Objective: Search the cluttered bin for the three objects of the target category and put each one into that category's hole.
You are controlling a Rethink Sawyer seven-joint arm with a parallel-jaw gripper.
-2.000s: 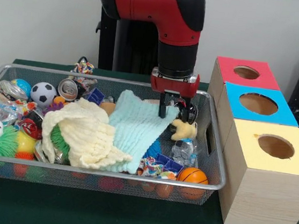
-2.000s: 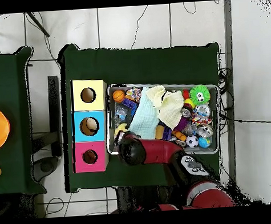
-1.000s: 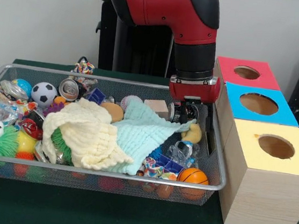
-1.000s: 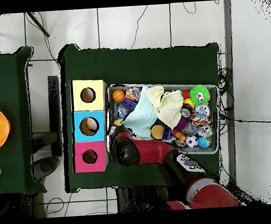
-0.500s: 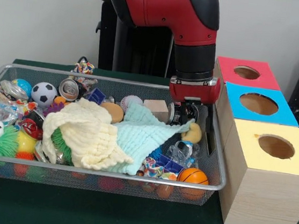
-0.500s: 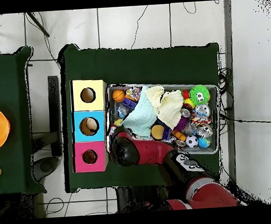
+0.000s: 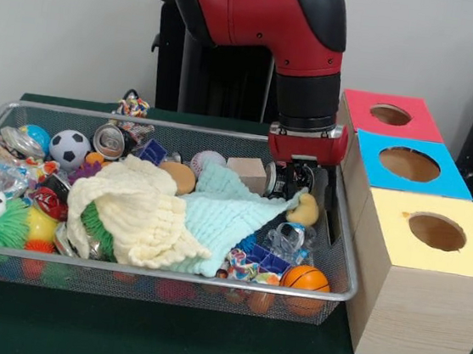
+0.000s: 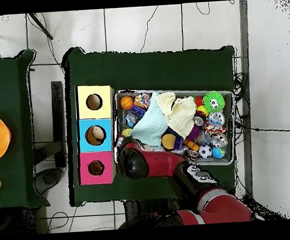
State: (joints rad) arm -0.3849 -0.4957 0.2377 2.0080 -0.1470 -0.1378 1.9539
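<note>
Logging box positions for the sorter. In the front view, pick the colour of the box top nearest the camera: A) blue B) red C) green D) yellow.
D: the yellow box top lies closest to the camera, with the blue box top behind it and the red box top farthest back.

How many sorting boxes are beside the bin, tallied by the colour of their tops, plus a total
Red-topped box: 1
Blue-topped box: 1
Yellow-topped box: 1
Total: 3
</note>
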